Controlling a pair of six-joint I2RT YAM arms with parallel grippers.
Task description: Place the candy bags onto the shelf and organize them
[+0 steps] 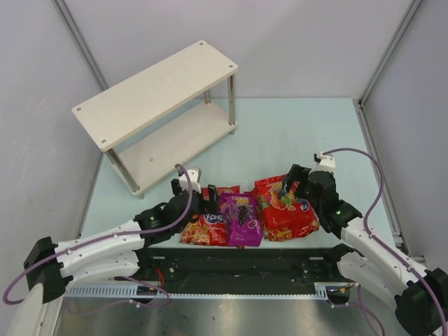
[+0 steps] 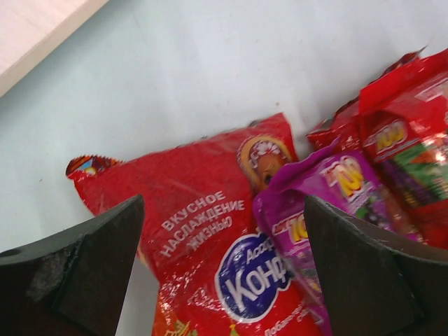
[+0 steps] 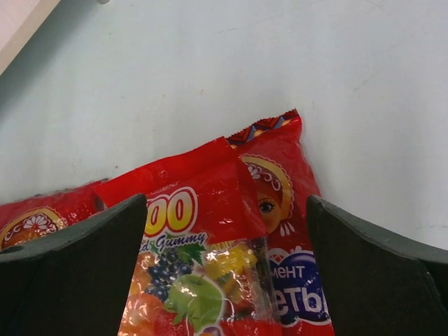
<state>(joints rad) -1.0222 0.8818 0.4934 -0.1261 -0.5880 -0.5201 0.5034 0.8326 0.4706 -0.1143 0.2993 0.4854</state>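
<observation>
Wooden shelf [image 1: 157,91] stands apart — several candy bags [image 1: 241,213] lie on table [image 1: 294,133].

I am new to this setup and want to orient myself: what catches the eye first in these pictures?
A bright heap of candy bags, red ones flanking a purple bag, lies near the front edge of the table. The left gripper and the right gripper hang open over it. The pale wooden shelf stands empty at the far left.
</observation>
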